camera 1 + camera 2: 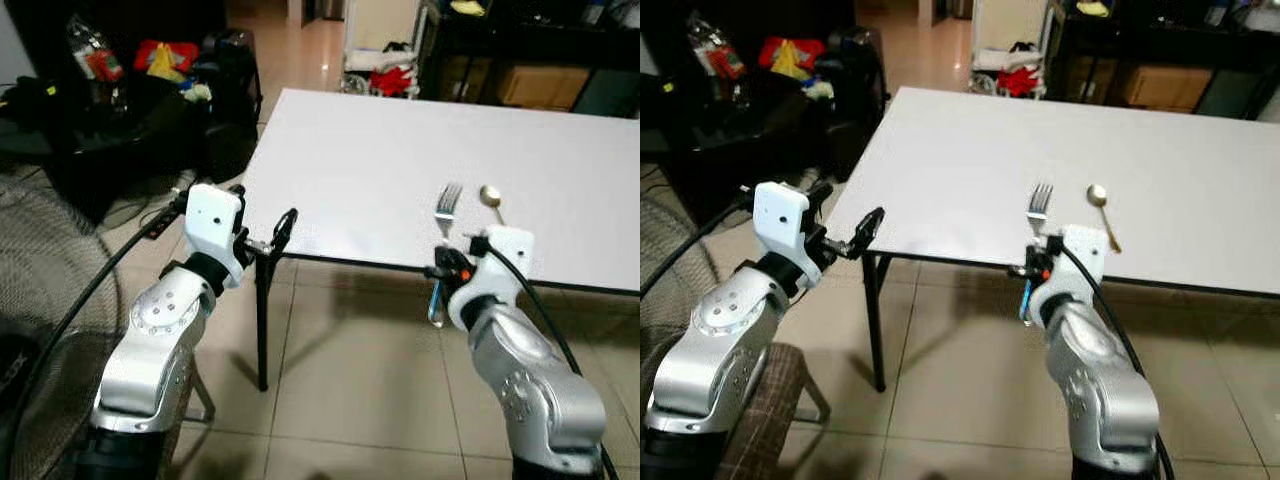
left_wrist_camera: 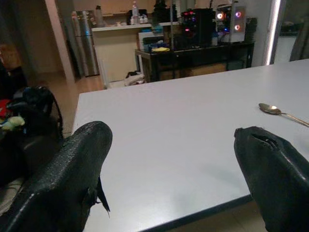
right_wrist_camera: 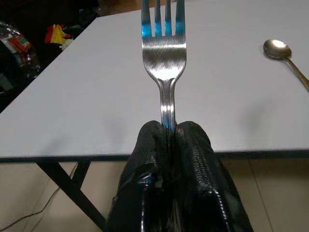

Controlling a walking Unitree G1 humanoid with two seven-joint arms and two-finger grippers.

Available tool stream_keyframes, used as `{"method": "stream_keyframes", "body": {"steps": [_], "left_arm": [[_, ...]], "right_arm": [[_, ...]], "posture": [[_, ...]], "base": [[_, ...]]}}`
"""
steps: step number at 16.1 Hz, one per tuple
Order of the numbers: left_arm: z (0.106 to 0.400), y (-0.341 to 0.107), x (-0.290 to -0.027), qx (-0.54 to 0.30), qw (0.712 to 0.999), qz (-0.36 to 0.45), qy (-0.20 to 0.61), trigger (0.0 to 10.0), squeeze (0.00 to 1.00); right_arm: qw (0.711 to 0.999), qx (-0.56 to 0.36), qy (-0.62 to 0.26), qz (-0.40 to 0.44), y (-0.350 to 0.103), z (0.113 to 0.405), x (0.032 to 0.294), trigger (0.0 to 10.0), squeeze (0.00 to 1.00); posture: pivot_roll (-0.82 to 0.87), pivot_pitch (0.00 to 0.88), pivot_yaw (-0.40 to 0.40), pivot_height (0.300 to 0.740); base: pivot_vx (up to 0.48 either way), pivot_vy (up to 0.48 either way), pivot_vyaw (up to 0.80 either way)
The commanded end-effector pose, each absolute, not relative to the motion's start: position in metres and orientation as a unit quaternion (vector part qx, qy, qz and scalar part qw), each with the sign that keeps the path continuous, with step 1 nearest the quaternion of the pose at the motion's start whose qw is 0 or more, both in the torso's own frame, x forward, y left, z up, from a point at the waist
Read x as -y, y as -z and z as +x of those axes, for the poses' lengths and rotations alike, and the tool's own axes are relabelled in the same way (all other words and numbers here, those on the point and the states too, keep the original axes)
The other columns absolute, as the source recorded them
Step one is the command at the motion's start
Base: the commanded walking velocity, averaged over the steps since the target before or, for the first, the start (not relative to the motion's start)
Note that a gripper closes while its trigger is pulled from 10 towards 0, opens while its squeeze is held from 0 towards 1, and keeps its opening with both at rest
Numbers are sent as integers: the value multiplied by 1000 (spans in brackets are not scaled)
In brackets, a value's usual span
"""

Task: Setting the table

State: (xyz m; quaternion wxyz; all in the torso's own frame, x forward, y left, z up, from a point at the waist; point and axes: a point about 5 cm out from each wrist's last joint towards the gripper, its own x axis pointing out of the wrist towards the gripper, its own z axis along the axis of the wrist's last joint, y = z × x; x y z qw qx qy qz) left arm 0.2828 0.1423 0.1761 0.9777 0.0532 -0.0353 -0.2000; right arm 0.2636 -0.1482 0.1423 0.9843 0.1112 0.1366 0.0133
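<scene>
Spoon (image 1: 491, 199) lies just beside right pincer's (image 3: 167, 133) fork (image 3: 164, 53).

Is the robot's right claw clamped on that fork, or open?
Clamped shut. The right gripper has its two black fingers pressed together on the fork handle, tines pointing out over the white table.

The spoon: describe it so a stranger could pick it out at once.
Start at the white table and go to its near edge, by the right gripper. The spoon lies flat there, free, beside the fork that gripper clamps; it alone has a round bowl.
</scene>
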Motion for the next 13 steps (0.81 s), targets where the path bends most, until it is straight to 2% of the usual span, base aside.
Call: {"method": "stream_keyframes", "body": {"steps": [1,13], "left_arm": [[283,-176,-142,32,977,52,204,10000,0],[284,-176,-143,30,975,52,213,10000,0]], "right_arm": [[985,-130,-14,112,-145,266,149,10000,0],[983,-138,-13,120,-140,268,148,10000,0]], "posture": [[31,0,-12,740],[31,0,-17,740]], "base": [[322,0,0],[325,0,0]]}}
